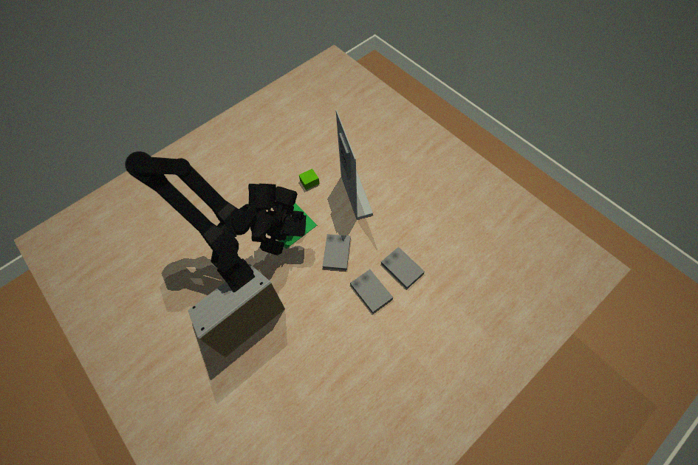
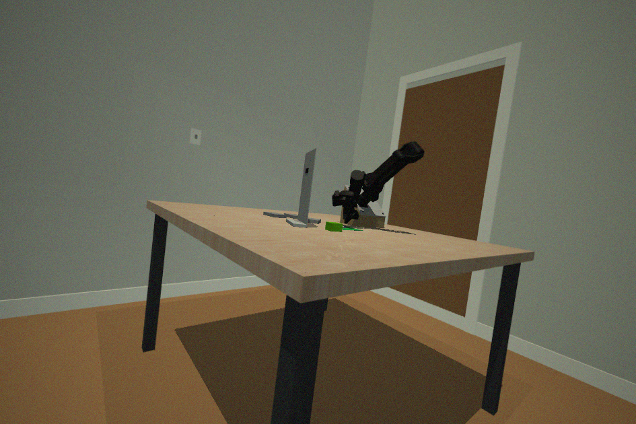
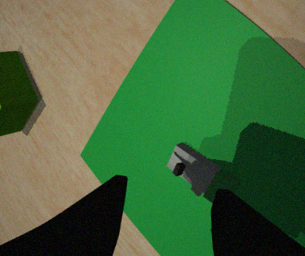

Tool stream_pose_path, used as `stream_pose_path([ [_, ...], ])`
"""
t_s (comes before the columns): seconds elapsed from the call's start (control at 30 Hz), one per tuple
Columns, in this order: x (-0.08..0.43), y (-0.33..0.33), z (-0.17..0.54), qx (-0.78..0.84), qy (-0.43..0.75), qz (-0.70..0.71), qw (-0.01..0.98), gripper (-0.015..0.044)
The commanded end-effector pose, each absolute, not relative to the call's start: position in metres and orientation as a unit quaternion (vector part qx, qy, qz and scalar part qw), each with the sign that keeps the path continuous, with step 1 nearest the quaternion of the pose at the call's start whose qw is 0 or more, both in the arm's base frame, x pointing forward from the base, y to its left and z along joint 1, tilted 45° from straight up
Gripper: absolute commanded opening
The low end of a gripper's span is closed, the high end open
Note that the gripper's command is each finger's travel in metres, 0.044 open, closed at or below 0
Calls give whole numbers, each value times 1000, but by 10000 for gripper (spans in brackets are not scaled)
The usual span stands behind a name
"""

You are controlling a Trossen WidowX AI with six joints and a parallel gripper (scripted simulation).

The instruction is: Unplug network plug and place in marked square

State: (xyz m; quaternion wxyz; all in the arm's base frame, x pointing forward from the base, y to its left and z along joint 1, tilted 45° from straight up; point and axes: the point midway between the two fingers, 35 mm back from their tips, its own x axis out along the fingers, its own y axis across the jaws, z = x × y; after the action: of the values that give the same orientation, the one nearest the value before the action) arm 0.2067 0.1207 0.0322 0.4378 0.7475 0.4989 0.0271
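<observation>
The plug (image 3: 192, 168) lies on the green marked square (image 3: 166, 94), well inside its edges, and it is no longer in the upright panel (image 1: 349, 170). In the wrist view it is a small grey block with a dark piece at one end. It sits just ahead of the pincer (image 3: 166, 196), between the lines of the two black fingers but beyond their tips, with green visible on both sides of it. I see no contact between the fingers and the plug. The pincer is spread partway and holds nothing.

The relation that matters now is this one: the plug is below and slightly forward of the pincer, a little nearer to the right finger than to the left one. Its long axis runs slanted across the wrist view, from upper left to lower right, so it is not parallel to the fingers. If the pincer goes sideways or down, the right finger could catch the plug and push it toward the border of the square. I think the safe way is straight up and back toward the arm's base (image 1: 234, 309).

From the top view the arm bends over the square and hides most of it. The bright green cube (image 1: 308, 178) stands apart on the wooden surface (image 1: 442, 328), between the square and the panel, and three flat grey plates (image 1: 370, 289) lie further off. What remains, in my judgement, is only to lift the arm away so that it touches nothing.
</observation>
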Motion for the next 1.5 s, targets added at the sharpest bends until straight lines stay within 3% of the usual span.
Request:
stream_pose_path([
  [0.0,206,119,34,746,498,31,441,156],
  [1.47,206,99,38,738,504,20,448,156],
])
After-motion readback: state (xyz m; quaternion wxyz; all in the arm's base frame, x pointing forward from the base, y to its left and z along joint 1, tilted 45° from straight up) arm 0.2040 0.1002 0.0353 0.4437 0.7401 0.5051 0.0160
